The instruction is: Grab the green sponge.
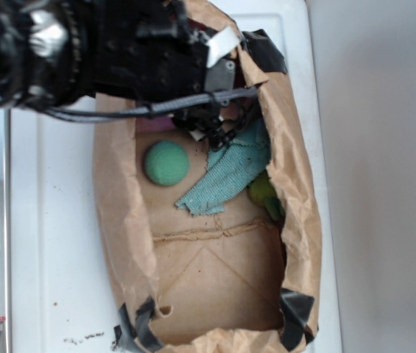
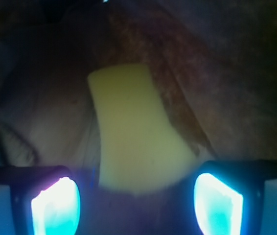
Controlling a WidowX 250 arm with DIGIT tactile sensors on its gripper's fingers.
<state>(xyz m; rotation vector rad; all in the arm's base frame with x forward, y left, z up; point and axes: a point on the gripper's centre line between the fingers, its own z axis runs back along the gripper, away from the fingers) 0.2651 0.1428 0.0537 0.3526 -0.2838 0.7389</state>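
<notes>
A round sea-green foam ball lies on the floor of an open brown paper bag [image 1: 116, 220], at its left side. The green sponge shows in the wrist view. My gripper [image 1: 214, 131] hangs inside the bag's far end, to the right of and behind the ball, apart from it. In the wrist view the gripper [image 2: 137, 208] is open and empty, its two lit fingertips [image 2: 55, 205] wide apart. The green sponge, yellowish-green and wedge-shaped, lies just ahead between them.
A teal woven cloth [image 1: 226, 176] lies right of the ball, under my gripper. A yellow-green object [image 1: 264, 195] sits against the bag's right wall. The bag's crumpled walls [image 1: 296, 191] rise on all sides. The bag rests on a white surface [image 1: 54, 243].
</notes>
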